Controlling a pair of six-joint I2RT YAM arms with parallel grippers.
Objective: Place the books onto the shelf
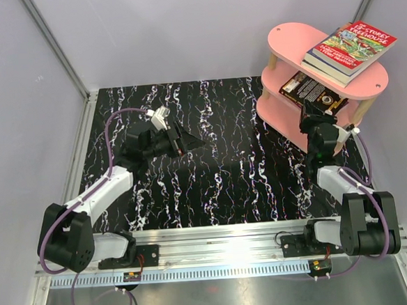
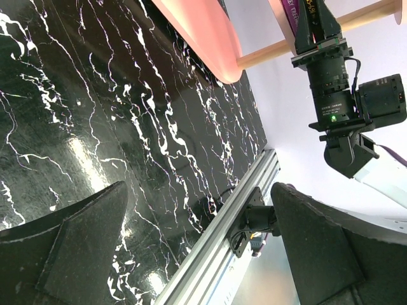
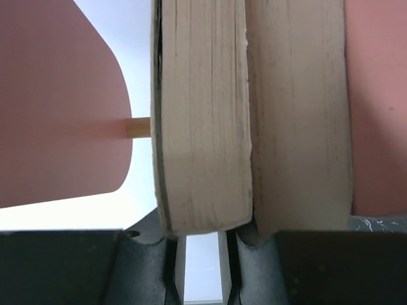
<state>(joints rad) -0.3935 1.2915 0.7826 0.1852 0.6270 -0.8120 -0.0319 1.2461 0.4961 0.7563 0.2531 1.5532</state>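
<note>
The pink shelf [image 1: 290,38] stands at the back right. On its top tier lie two stacked books, a red cartoon-covered one [image 1: 353,43] over a dark one [image 1: 323,65]. A black-covered book [image 1: 309,89] lies on the middle tier with its near end sticking out. My right gripper [image 1: 325,118] is shut on that end. The right wrist view shows the held book's page edge [image 3: 203,127] between my jaws [image 3: 203,238], and a second book [image 3: 299,127] lying against it. Over the middle of the table my left gripper [image 1: 187,145] hangs open, and its fingers [image 2: 63,254] hold nothing.
Pink shelf boards [image 3: 57,95] flank the books in the right wrist view, with a pale wooden post [image 3: 137,127] behind. The black marbled table [image 1: 211,159] has an aluminium rail [image 1: 217,253] along its near edge. Grey walls enclose the back and sides.
</note>
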